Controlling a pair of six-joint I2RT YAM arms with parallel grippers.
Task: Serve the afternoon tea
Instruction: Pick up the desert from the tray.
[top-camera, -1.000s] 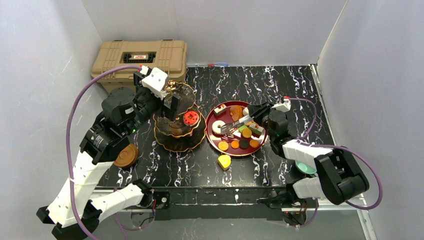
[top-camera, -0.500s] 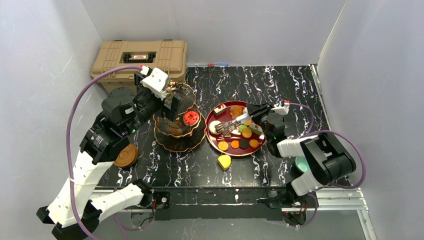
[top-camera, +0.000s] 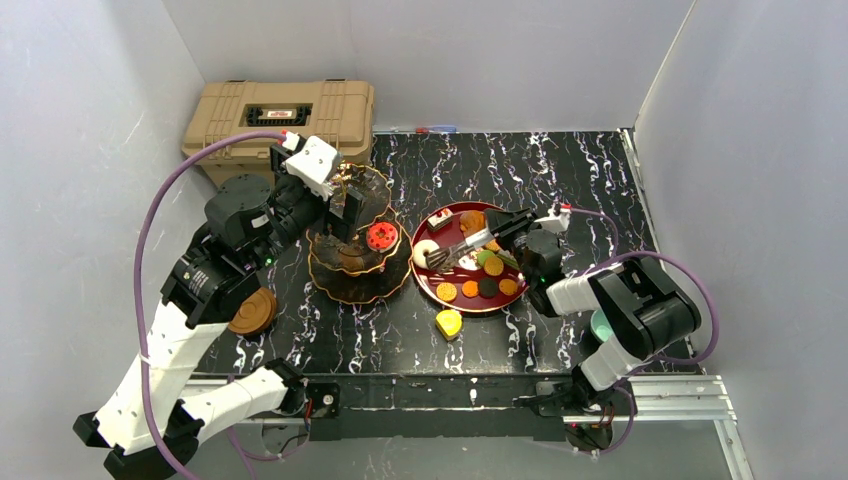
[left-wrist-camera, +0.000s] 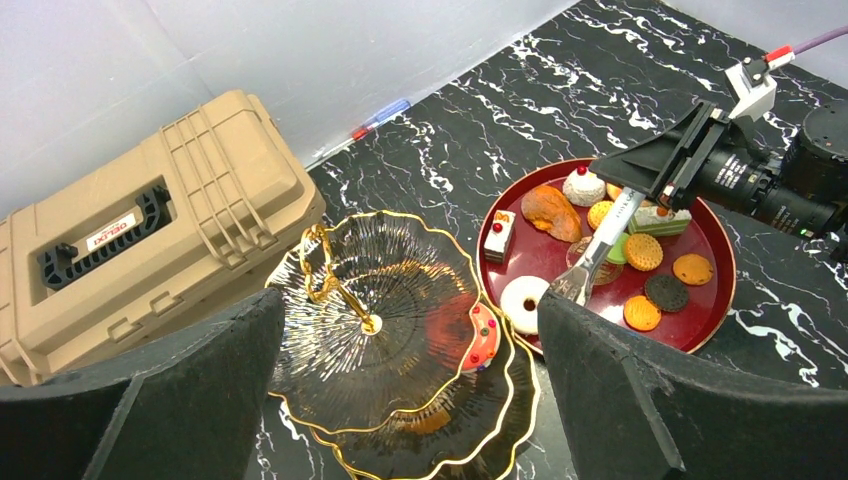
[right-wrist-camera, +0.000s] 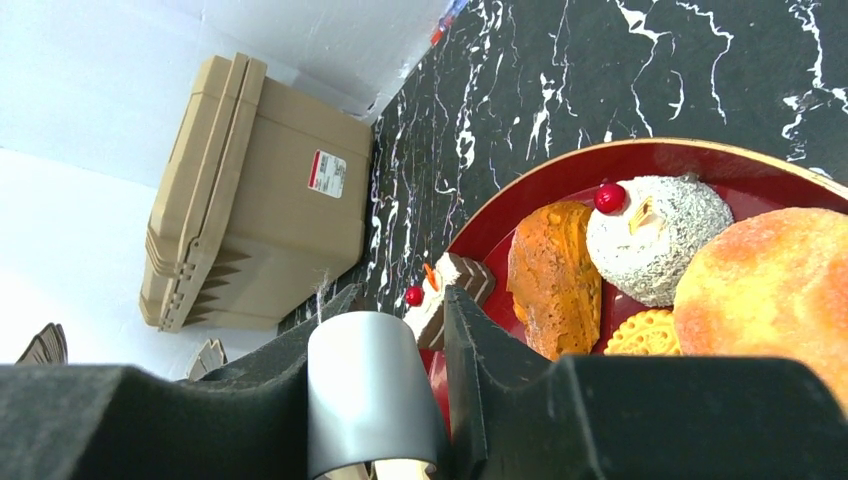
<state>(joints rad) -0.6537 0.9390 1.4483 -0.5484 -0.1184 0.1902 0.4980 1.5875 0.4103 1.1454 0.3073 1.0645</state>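
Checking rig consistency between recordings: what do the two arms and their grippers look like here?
Both the left arm and right arm have white links joined by black cylindrical joints. A purple cable runs along each to a white wrist block with a red connector. The left gripper and right gripper have black, wedge-shaped, matte fingers.

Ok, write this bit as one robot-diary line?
left gripper: open above stand | right gripper: shut on tongs | tongs tips: beside white donut, red tray
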